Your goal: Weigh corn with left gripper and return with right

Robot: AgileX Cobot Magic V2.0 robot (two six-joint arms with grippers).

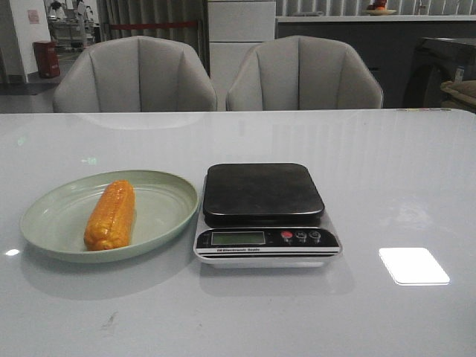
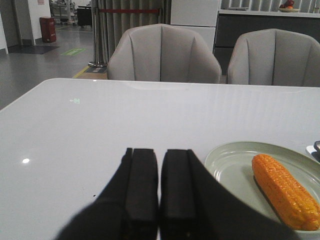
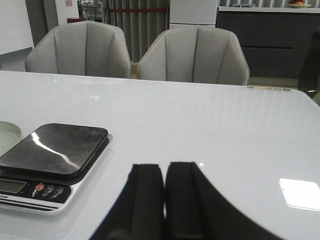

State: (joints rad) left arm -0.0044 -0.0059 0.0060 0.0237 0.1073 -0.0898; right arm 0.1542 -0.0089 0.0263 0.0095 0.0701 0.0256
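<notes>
The orange-yellow corn [image 1: 111,215] lies lengthwise on a pale green plate [image 1: 167,190] at the left of the table. A kitchen scale [image 1: 262,195] with a black platform stands right beside the plate, nothing on it. Neither arm shows in the front view. In the left wrist view my left gripper [image 2: 159,152] is shut and empty, high over the table, with the plate [image 2: 227,165] and corn [image 2: 284,189] off to one side of it. In the right wrist view my right gripper [image 3: 164,167] is shut and empty, beside the scale [image 3: 55,150].
Two grey chairs [image 1: 134,74] [image 1: 303,73] stand behind the table's far edge. A bright light patch [image 1: 413,265] reflects on the glossy white tabletop at the right front. The plate's rim nearly touches the scale.
</notes>
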